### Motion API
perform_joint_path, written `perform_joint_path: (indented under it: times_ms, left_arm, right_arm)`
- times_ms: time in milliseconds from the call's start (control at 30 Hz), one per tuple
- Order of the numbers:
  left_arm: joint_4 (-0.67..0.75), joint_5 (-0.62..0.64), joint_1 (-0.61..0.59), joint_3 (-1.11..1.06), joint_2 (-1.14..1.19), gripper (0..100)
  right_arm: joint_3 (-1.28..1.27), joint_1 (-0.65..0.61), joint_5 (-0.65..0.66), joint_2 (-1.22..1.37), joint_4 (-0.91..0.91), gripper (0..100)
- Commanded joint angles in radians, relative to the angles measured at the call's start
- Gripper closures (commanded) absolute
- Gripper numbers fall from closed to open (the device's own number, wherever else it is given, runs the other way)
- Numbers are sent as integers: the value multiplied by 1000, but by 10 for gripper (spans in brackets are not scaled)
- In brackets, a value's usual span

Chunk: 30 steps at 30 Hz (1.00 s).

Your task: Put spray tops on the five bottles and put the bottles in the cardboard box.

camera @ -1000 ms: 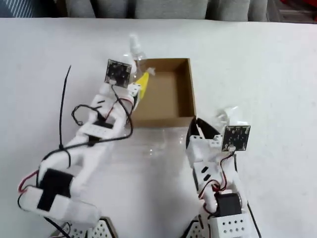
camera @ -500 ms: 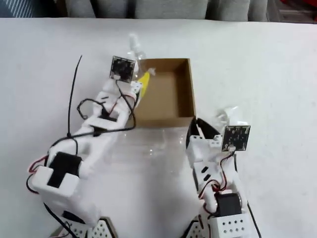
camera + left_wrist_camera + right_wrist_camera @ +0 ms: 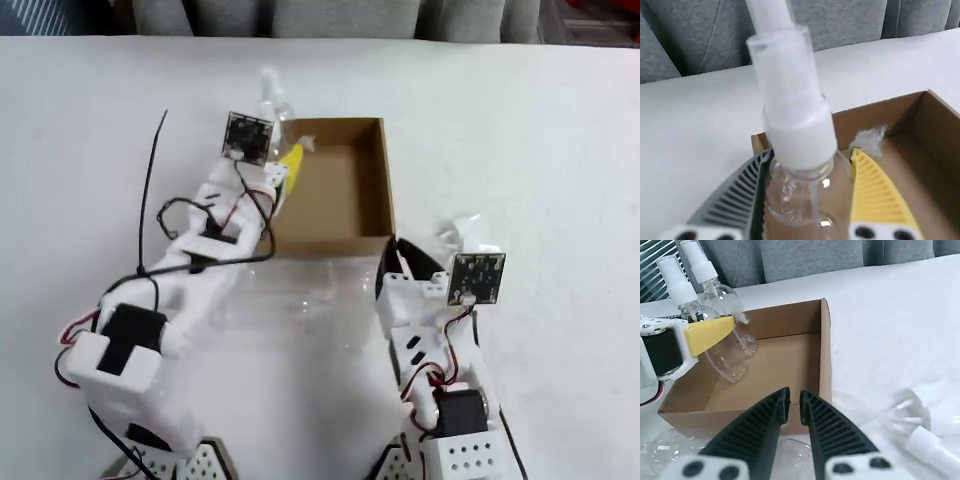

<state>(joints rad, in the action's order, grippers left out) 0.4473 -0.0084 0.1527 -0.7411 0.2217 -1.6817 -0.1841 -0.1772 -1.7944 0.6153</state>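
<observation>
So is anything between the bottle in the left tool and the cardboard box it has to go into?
Nothing visible does. The left tool is shut on the bottle right at the cardboard box's left wall, and the box is open-topped with bare floor showing beneath.

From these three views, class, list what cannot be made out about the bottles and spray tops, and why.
Left wrist view: the held bottle has its spray top and its base cut off by the picture's edges.
High view: the clear bottles lying before the cardboard box are too faint to count.
Right wrist view: the loose spray tops are blurred and cut by the edge, so their number is unclear.
</observation>
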Motion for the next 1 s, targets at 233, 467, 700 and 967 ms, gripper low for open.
perform_joint_path:
  times_ms: [233, 467, 700, 967]
  left_arm:
    - [26, -17, -18, -26, -5, 979]
    - [20, -23, -16, -35, -7, 976]
    - [18, -25, -21, -35, -4, 954]
    - [17, -21, -33, -38, -1, 759]
  right_arm:
    - [-8, 13, 0, -7, 4, 981]
    - [-8, 59, 0, -7, 4, 981]
    - [-8, 61, 0, -7, 4, 981]
    - [-8, 61, 0, -7, 25, 981]
